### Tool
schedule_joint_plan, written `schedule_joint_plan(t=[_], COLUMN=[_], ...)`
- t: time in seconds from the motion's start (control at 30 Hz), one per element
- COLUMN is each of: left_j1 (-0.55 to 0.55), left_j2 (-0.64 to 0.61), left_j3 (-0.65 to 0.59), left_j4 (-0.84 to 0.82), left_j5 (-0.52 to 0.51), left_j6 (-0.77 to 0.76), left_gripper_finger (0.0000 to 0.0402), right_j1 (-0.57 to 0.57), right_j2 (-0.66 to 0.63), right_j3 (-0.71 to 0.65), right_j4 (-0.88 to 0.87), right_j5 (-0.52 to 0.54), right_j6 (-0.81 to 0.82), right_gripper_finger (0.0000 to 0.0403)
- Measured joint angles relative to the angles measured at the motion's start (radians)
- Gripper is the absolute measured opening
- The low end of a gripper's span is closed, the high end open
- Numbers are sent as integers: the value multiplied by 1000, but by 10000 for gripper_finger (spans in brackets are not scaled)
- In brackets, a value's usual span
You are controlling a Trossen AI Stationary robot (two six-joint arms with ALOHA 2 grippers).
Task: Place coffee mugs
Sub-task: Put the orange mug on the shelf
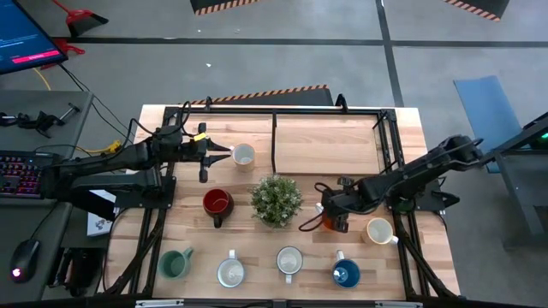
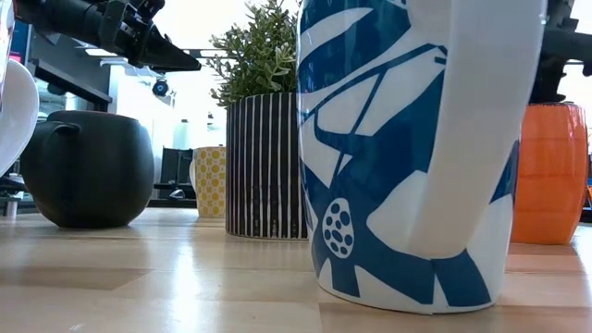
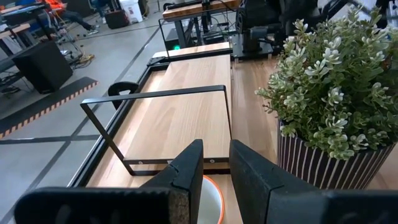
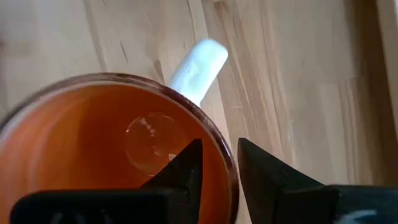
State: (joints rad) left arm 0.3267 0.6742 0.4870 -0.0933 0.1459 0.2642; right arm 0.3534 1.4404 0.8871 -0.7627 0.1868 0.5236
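Mugs hidden or cropped — four views

Blue-patterned mug point(image 2: 416, 157) overruns the low view's top edge; the orange mug point(image 1: 332, 221) sits mostly hidden under the right claw point(image 1: 334, 214) from above — its near rim point(image 4: 124, 81) cut off by the wrist picture's bottom edge.

Right gripper point(image 1: 330, 214) over orange mug point(image 1: 330, 222), beside plant point(image 1: 276, 199).

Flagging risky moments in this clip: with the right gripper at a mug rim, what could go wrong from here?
1. The right gripper straddles the orange mug's rim with one finger inside; a thin rim pinch could slip or tilt the mug when lifted.
2. The potted plant stands close beside that mug, so a sideways move might brush its leaves.
3. The left gripper hangs high beside the white mug, near the black wire frame; a swing could clip it.
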Motion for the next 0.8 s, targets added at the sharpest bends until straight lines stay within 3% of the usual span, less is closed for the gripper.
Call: schedule_joint_plan(t=[0.3,0.5,0.8], left_j1=[0,0,0], left_j2=[0,0,0], left_j3=[0,0,0], left_j4=[0,0,-4], left_j5=[0,0,0], left_j6=[0,-1,-1], left_gripper_finger=[69,69,69], right_j1=[0,0,-1], right_j2=[63,59,59], right_j3=[0,3,40], right_j4=[30,32,-45], right_j5=[7,-7,22], right_j6=[46,54,47], right_gripper_finger=[77,11,4])
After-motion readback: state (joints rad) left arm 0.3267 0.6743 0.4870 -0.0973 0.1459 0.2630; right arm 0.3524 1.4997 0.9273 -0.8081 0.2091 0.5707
